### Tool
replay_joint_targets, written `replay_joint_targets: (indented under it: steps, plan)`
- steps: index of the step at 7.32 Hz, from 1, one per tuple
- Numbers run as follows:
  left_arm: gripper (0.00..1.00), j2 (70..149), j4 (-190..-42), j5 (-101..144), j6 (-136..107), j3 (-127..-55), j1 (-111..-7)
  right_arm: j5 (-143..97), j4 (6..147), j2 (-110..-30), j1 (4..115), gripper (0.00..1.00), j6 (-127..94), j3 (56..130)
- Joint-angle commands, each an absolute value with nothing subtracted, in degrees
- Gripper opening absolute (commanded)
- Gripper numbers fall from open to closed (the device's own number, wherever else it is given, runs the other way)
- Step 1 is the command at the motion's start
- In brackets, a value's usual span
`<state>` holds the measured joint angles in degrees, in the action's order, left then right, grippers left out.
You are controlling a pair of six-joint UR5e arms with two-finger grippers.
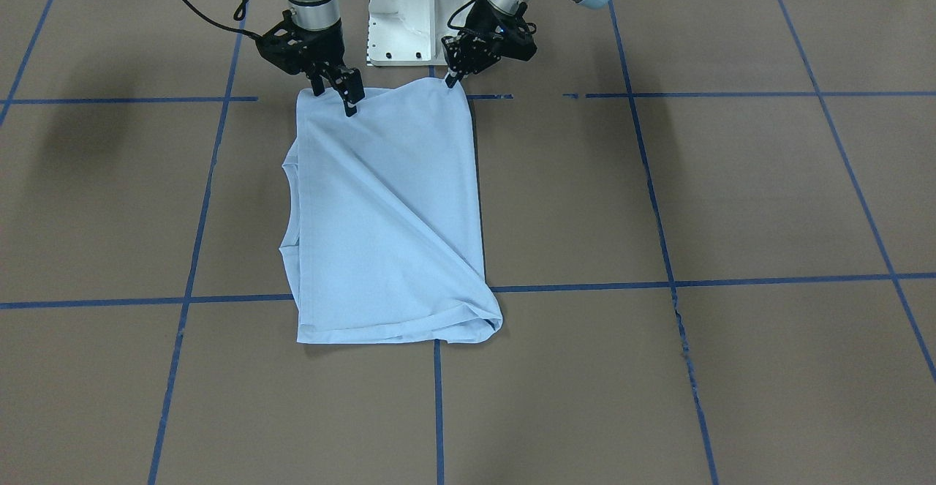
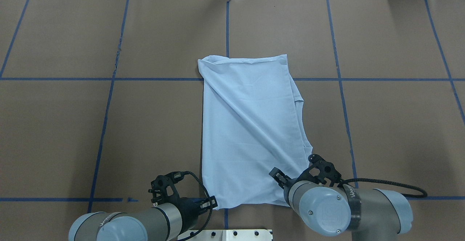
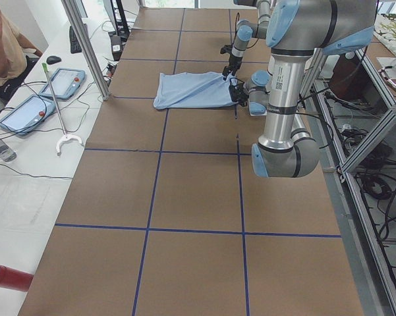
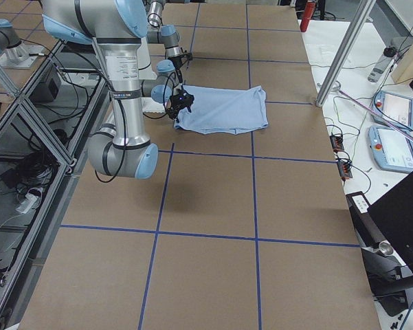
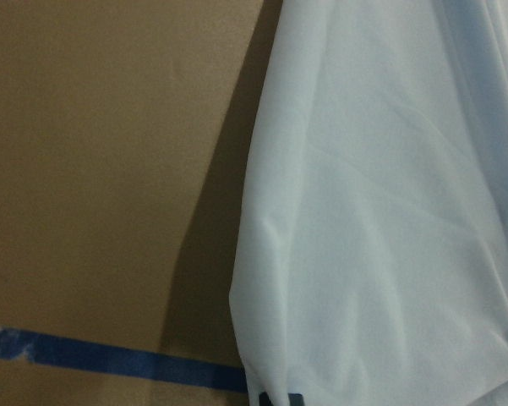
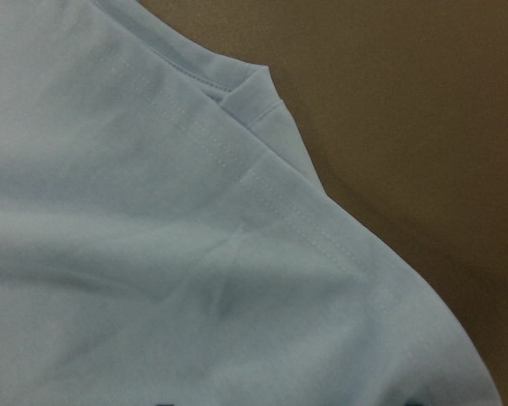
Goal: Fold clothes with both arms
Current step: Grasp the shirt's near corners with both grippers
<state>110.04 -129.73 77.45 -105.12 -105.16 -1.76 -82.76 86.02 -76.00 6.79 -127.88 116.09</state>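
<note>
Pinching anything, is the left gripper [image 1: 449, 81]? (Desk)

It is pressing its fingers together on one corner of the light blue T-shirt [image 1: 387, 214]; that corner is peaking up slightly at the tips. (Photographer)

And the right gripper [image 1: 335, 99]? (Desk)

Its two fingers are standing spread, tips down at the shirt's neighbouring corner; one tip is resting on the cloth, the other is sitting at the edge; it is gripping nothing that I can see. (Photographer)

Where is the shirt lying? (Desk)

It is lying folded lengthwise on the brown table [image 1: 731, 192], starting between the two grippers and stretching straight away from them; a long diagonal crease [image 1: 409, 207] is running from beside the right gripper to the far corner on the left gripper's side; a lower layer [image 1: 289, 178] is peeking out on the right gripper's outer side; the white pedestal [image 1: 409, 9] is standing just behind both grippers. (Photographer)
</note>
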Motion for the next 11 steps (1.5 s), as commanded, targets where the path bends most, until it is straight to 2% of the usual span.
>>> replay_joint_targets:
  steps: [1, 6, 8, 9, 10, 11]
  plan:
    - [0.00, 110.04, -129.73, 77.43, -105.12, -105.21, -1.76, -82.79, 86.04, -75.94, 6.59, 0.93, -127.88, 115.49]
    - [0.00, 109.95, -129.73, 77.43, -105.12, -105.47, -1.76, -82.62, 86.04, -75.85, 6.50, 0.73, -128.14, 114.96]
    - [0.00, 109.95, -129.73, 77.43, -105.12, -105.47, -1.76, -82.70, 86.31, -74.62, 6.68, 0.42, -128.32, 114.79]
    - [0.00, 109.95, -129.73, 77.43, -105.12, -105.64, -1.76, -82.71, 86.31, -74.62, 6.94, 0.19, -129.02, 114.79]
    - [0.00, 110.04, -129.73, 77.43, -105.12, -105.64, -1.76, -82.71, 86.31, -74.62, 7.12, 0.00, -130.85, 114.79]
    - [0.00, 109.95, -129.73, 77.43, -105.12, -105.73, -1.76, -82.71, 86.31, -74.62, 7.12, 0.00, -130.96, 114.79]
